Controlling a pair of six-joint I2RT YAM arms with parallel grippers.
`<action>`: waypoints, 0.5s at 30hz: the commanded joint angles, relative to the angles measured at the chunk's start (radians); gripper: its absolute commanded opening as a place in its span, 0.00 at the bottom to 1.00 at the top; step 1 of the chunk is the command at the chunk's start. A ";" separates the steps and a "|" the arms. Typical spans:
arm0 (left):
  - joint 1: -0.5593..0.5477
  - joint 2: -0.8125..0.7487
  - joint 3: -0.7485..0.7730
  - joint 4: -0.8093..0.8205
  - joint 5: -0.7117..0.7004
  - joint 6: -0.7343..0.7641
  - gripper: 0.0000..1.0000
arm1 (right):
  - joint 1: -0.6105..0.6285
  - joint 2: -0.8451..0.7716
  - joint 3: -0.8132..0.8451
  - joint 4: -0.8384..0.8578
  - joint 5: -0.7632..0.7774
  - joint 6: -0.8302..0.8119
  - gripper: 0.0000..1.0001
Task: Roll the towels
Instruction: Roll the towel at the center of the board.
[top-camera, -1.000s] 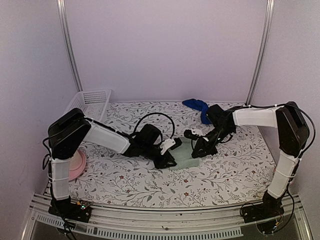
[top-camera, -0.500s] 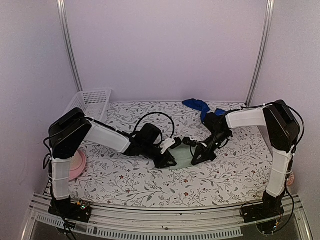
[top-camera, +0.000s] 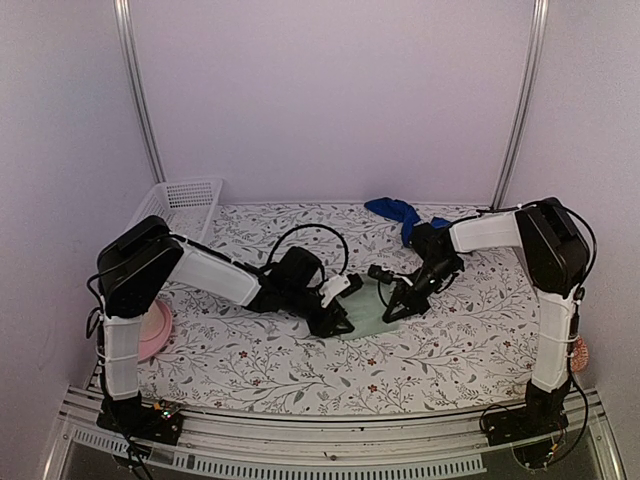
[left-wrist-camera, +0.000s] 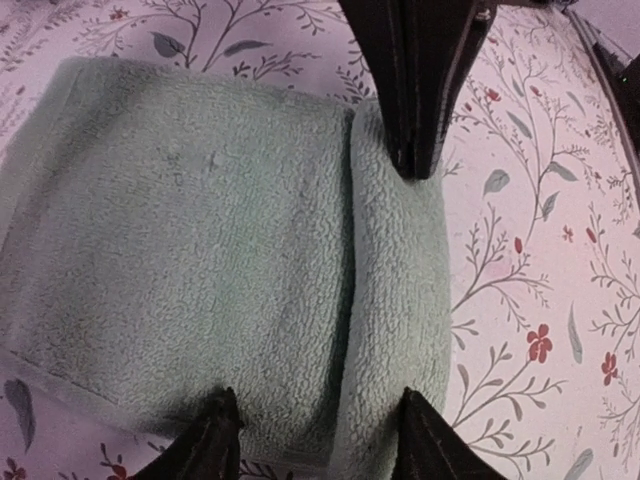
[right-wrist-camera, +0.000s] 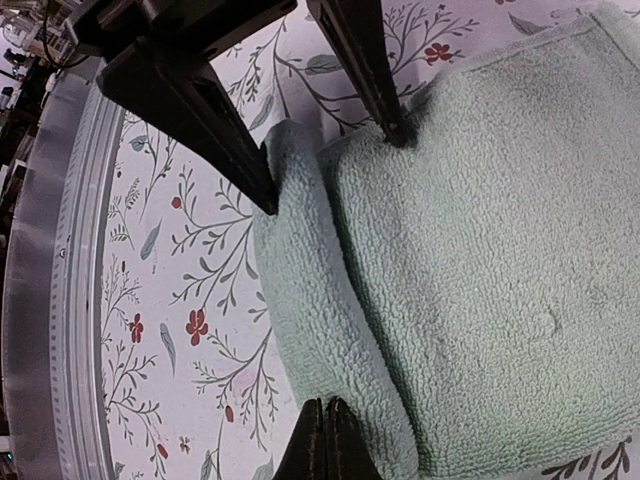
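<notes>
Two towels are in play. The sage-green towel (top-camera: 365, 312) is laid at the centre of the overhead view on the flowered tablecloth (top-camera: 450, 340). One edge of it is turned over into a thick fold, seen at the right in the left wrist view and at the left in the right wrist view. The rest is spread flat. The blue towel (top-camera: 395, 212) is bunched at the upper middle of the overhead view, near the back wall and well apart from the green one.

Now the grippers. The left gripper (left-wrist-camera: 320, 440) is set astride that fold with its jaws parted. One finger is placed at the outer edge and the other over the flat cloth, well past the seam. The right gripper (right-wrist-camera: 328, 440) is pointed in from the opposite side, fingers pressed tight together and tips lowered at the end of the fold. Whether any cloth is pinched between them cannot be told.

Further out, a white basket (top-camera: 180, 205) is seen at the upper left. A pink plate (top-camera: 155, 330) is half hidden behind the left arm at the left edge.
</notes>
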 joint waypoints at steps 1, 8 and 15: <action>0.015 -0.021 -0.048 0.007 -0.089 0.001 0.59 | -0.018 0.048 0.036 -0.007 -0.009 0.034 0.03; -0.004 -0.136 -0.144 0.147 -0.202 0.015 0.80 | -0.021 0.112 0.081 -0.061 -0.030 0.050 0.03; -0.058 -0.260 -0.245 0.251 -0.303 0.143 0.97 | -0.023 0.150 0.107 -0.097 -0.023 0.067 0.04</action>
